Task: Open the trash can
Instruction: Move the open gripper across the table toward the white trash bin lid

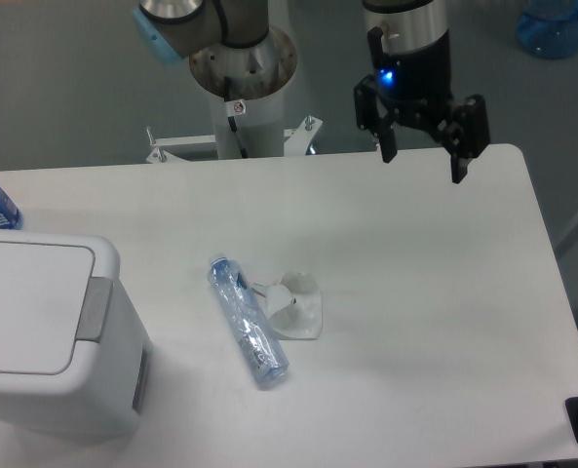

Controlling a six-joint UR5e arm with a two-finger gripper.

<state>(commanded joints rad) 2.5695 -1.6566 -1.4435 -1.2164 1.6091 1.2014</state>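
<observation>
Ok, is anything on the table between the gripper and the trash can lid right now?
Only low clutter. The gripper hangs open above the table's far right edge; the trash can sits at the near left with its lid shut. A crushed bottle and a white plastic piece lie roughly between them, flat on the table, well below lid height.

this is looking like a robotics lab: a plain white table (pixel 415 292) is standing on grey flooring (pixel 64 88), the arm's pedestal (pixel 242 93) is bolted behind the table's far edge, possibly to a metal frame.
</observation>
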